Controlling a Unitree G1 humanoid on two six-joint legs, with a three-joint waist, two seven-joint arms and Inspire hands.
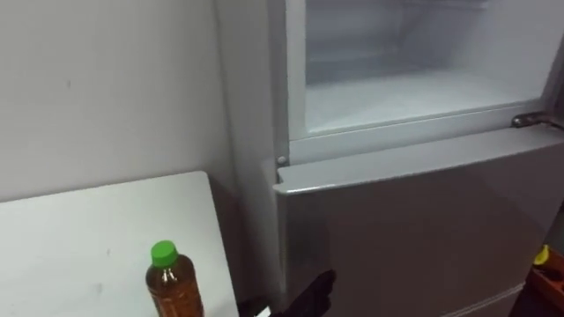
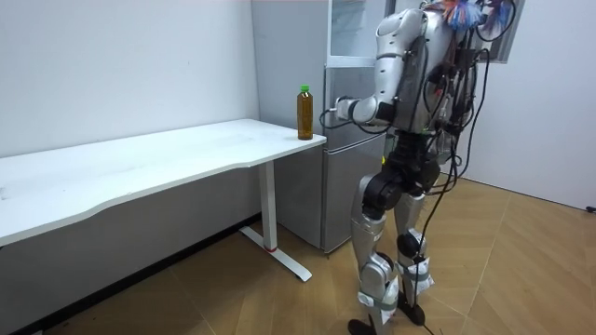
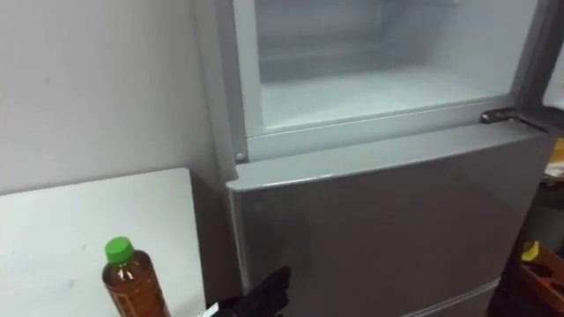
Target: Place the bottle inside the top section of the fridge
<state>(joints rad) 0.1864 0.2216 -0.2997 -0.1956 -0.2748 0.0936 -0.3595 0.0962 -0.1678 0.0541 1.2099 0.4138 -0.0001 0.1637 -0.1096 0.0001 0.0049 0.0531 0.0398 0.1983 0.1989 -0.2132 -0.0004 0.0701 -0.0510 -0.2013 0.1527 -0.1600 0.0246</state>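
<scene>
The bottle (image 1: 173, 286) stands upright on the near right corner of the bench (image 1: 79, 238), just left of the fridge. The upper compartment (image 1: 397, 97) is open and its floor is bare. The left hand (image 1: 313, 295) hangs low, just right of the bottle and apart from it, released and grasping nothing.

We judge the step in hand to be the reach. We bring the hand left to the bottle's body below the green cap (image 1: 163, 254), close around it squarely, then lift straight up before swinging right, clearing the lower door (image 1: 423, 229).
</scene>
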